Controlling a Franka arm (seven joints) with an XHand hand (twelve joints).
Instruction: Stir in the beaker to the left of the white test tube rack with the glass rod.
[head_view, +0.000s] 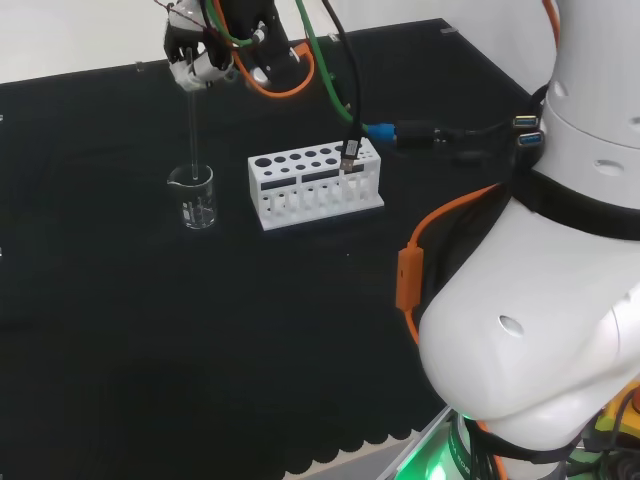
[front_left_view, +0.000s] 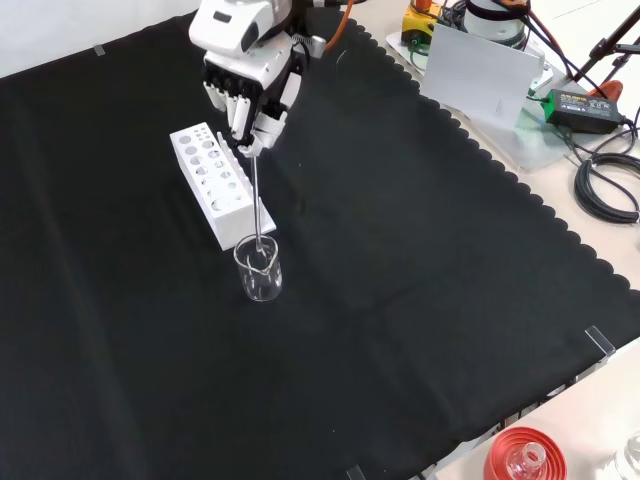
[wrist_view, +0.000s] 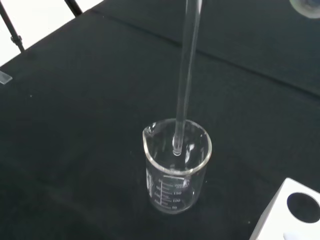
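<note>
Front view, near to far: beaker (front_left_view: 259, 269) stands on the table's black cloth (front_left_view: 420, 260), just before the white test tube rack (front_left_view: 220, 185). Glass rod (front_left_view: 257, 205) upright, lower tip inside beaker rim. Above, hand (front_left_view: 245, 75) with fingers (front_left_view: 243, 118) curled, pinching rod's top. Beaker contents hard to make out.

Hand (front_left_view: 245, 85) raised, fingers curled, pinching.

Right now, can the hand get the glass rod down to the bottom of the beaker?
Probably yes. The hand holds the glass rod upright, its tip already inside the rim of the beaker. The white test tube rack stands beside it, clear of the path.
</note>
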